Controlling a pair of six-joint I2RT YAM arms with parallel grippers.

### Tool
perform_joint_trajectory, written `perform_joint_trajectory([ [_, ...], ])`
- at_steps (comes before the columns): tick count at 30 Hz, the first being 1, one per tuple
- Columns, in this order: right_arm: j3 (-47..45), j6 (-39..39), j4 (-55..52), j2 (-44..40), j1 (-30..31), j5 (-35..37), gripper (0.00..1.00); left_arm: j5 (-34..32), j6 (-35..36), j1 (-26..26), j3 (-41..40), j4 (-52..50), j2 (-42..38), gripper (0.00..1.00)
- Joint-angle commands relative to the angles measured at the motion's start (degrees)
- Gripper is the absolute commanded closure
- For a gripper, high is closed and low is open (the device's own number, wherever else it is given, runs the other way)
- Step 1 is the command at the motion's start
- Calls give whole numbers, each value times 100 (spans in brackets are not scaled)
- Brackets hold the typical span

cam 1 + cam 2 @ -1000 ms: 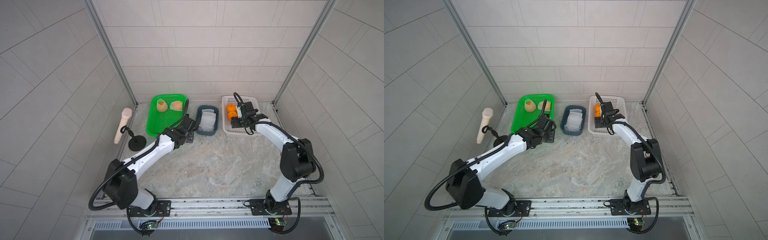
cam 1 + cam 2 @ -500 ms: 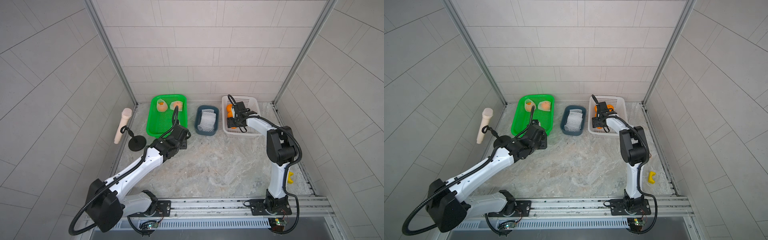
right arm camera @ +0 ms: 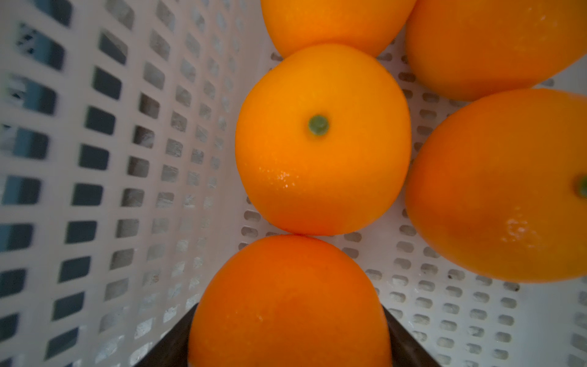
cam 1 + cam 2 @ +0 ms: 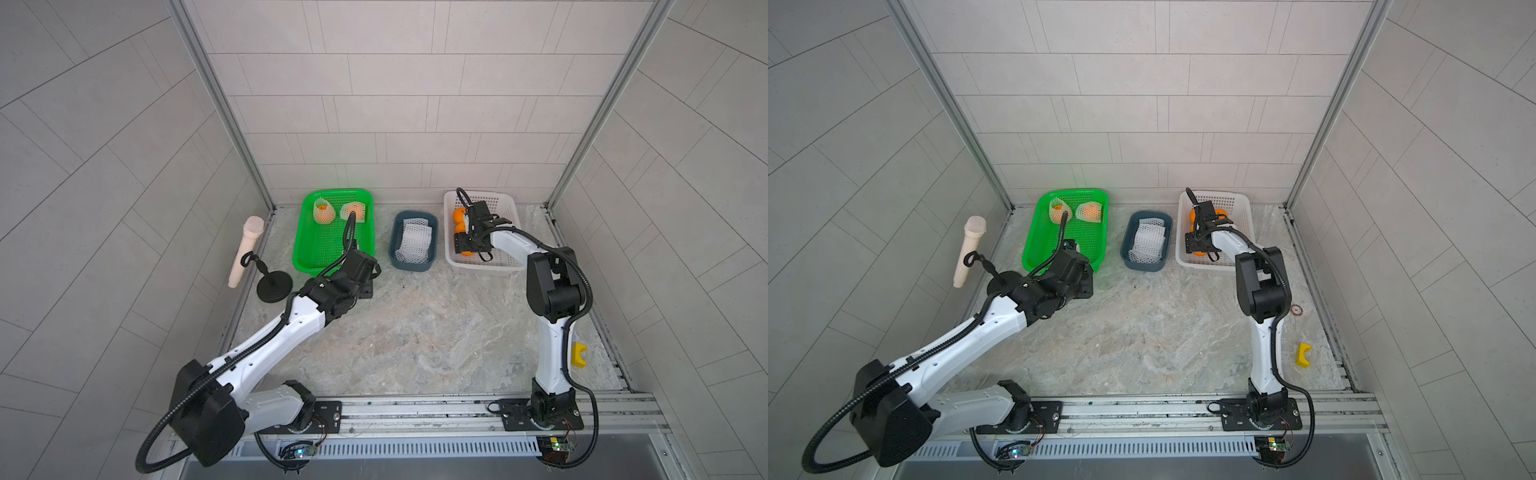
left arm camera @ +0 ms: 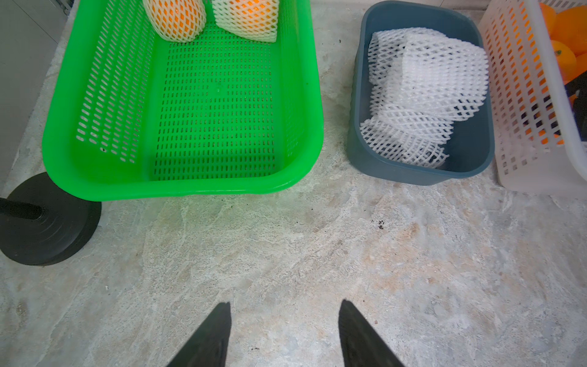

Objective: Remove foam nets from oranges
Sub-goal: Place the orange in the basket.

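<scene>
Your left gripper (image 5: 284,306) hangs open, empty. A bare orange (image 3: 286,279) sits between your right gripper (image 3: 289,317) jaws in the white basket (image 3: 158,159), grip unclear; loose foam nets (image 5: 419,92) lie in the blue tub (image 5: 359,149).

Bright even light, soft shadows; top-view edges bowed; small glare on oranges (image 3: 320,139); basket wall (image 3: 95,159) blurred

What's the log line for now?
left hand: open, empty | right hand: around orange in white basket, grip unclear | green basket: two netted oranges | blue bin: loose nets
</scene>
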Motion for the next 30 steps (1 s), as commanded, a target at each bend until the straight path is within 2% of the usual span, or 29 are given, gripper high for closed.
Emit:
perform_joint_trajectory([
  [1,143,-2,-143,90,-30,7,20,-133,-155,-16,-33,-150,-107,41],
  [15,-104,-46,-89,-277,-50,11,10,-35,-186,-18,-40,-184,-149,41],
  [30,-614,-13,17,-1020,-45,109,10,-30,-173,-24,50,-271,-206,41],
])
